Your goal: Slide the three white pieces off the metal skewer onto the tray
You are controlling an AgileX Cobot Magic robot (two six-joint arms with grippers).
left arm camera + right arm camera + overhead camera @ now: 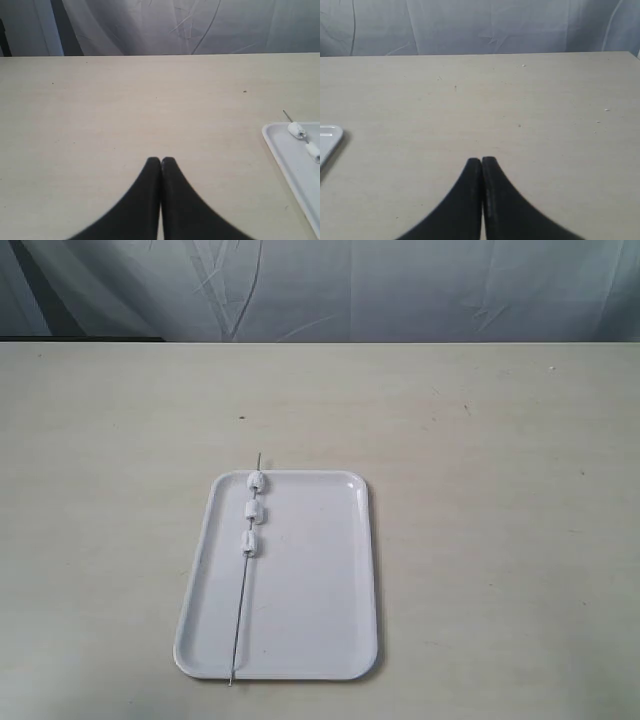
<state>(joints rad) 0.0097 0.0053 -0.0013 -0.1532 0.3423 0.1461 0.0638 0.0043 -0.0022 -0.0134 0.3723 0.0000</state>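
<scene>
Looking down on a pale beige table, backed along the top of the exterior frame by a creased grey curtain. Sitting low and slightly left of centre there: the tray, white and glossy, flat on the table, long sides running from bottom to top of the frame. Ringed by plain tabletop on all sides, with a small dark speck on the table above its upper edge. Lying along the left part of the tray: the metal skewer, long axis nearly parallel to the tray's long sides, leaning a touch rightward toward the top. Poking one thin end past the upper rim and crossing the lower rim with the other, near the bottom left corner; cannot tell which end is the point. Threaded on its upper half: the three white pieces, strung in a row with small gaps between, the topmost right at the upper rim. Seen from the left wrist: left gripper, dark fingers pressed together at the tips, gripping nothing, above bare table and well apart from the tray's corner. Seen from the right wrist: right gripper, likewise closed tip to tip and empty, well apart from the tray.
</scene>
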